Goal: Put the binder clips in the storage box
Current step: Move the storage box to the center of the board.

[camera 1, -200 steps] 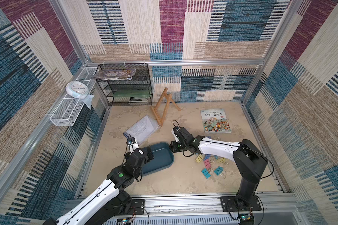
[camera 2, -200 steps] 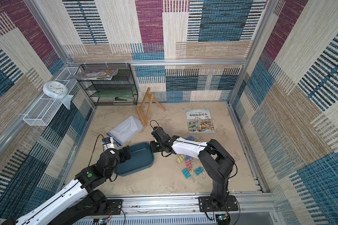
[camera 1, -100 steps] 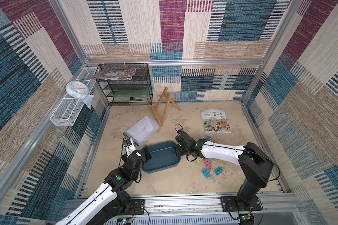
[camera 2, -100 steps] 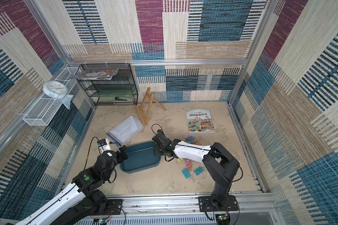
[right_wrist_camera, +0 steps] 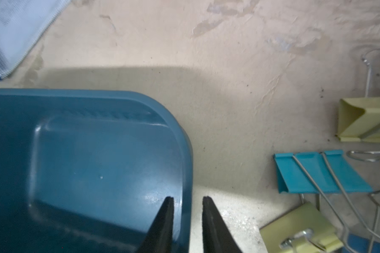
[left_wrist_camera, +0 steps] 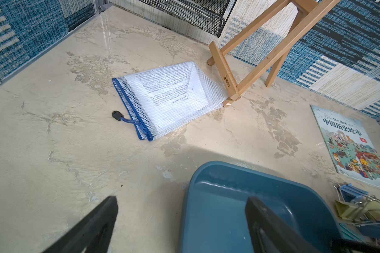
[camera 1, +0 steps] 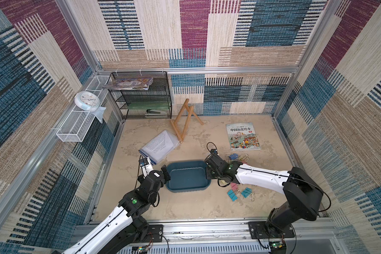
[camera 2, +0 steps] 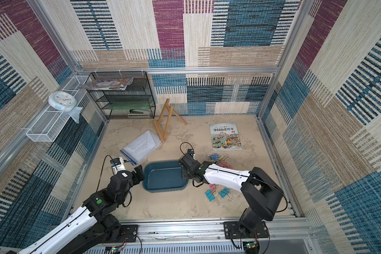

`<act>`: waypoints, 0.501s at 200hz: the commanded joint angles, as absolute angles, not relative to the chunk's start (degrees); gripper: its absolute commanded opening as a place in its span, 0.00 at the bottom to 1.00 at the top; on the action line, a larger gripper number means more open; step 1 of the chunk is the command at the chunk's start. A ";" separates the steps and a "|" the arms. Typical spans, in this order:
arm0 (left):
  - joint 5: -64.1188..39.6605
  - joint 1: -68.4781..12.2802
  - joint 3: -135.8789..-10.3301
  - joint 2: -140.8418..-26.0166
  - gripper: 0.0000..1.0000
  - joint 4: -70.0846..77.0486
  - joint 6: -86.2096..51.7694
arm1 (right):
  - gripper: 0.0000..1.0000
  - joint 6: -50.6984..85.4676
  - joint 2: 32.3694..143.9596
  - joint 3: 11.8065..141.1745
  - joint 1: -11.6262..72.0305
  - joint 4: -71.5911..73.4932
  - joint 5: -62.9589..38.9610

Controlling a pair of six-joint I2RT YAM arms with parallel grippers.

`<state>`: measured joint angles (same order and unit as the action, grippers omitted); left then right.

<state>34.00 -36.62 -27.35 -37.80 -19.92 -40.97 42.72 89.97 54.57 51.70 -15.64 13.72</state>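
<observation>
Right wrist view: shows the right gripper [right_wrist_camera: 187, 198] astride one end wall of the storage box [right_wrist_camera: 86, 164], one finger inside and one outside. Shows a gap on either side of the rim, so released and pinching nothing. Puts the binder clips [right_wrist_camera: 316, 175] on the bare table [right_wrist_camera: 228, 98] just off the outer finger, teal and yellow nearest, wire handles trailing away from the box. Shows none in the box yet.

Left wrist view: shows the left gripper [left_wrist_camera: 181, 199] spread wide at the opposite end, one finger above the box floor and the other above the table. Holds nothing and, as far as can be told, touches nothing.

Looks like the moment just ahead of the first pick. To do it well:
- Lift the right gripper straight up off the wall before swinging outward, to avoid hooking the rim and tipping or dragging the box.
- Drop onto the nearest teal clip and close across its folded body rather than the springy wires.
- Carry it the short way back over the wall and let go low.
- Keep the left gripper close, ready to steady its end.

In both top views, shows the box [camera 1: 186, 176] lying flat, mouth up. Puts its long axis on the line from left gripper to right gripper, a short wall toward each.
</observation>
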 commanded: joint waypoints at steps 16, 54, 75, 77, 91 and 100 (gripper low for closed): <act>33.60 -36.56 -27.33 -38.04 0.95 -17.95 -41.13 | 0.41 48.21 84.64 56.22 51.78 -23.40 19.70; 30.24 -36.56 -26.98 -39.69 0.94 -16.06 -40.03 | 0.42 54.70 75.42 55.37 51.82 -35.28 26.02; 28.08 -36.56 -26.98 -41.28 0.94 -14.74 -40.14 | 0.46 53.62 69.31 51.32 51.69 -36.48 27.84; 27.87 -36.56 -26.98 -41.41 0.94 -14.58 -40.09 | 0.46 53.62 68.85 51.15 51.57 -36.87 28.14; 26.81 -36.56 -26.90 -42.30 0.94 -13.65 -40.38 | 0.49 53.26 66.64 50.04 50.10 -40.35 29.94; 26.38 -36.56 -26.74 -42.91 0.94 -13.24 -40.46 | 0.51 52.14 66.10 49.61 47.89 -41.82 29.61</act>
<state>29.02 -36.62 -27.00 -41.82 -15.92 -40.49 52.71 68.14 50.63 50.87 -34.98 26.02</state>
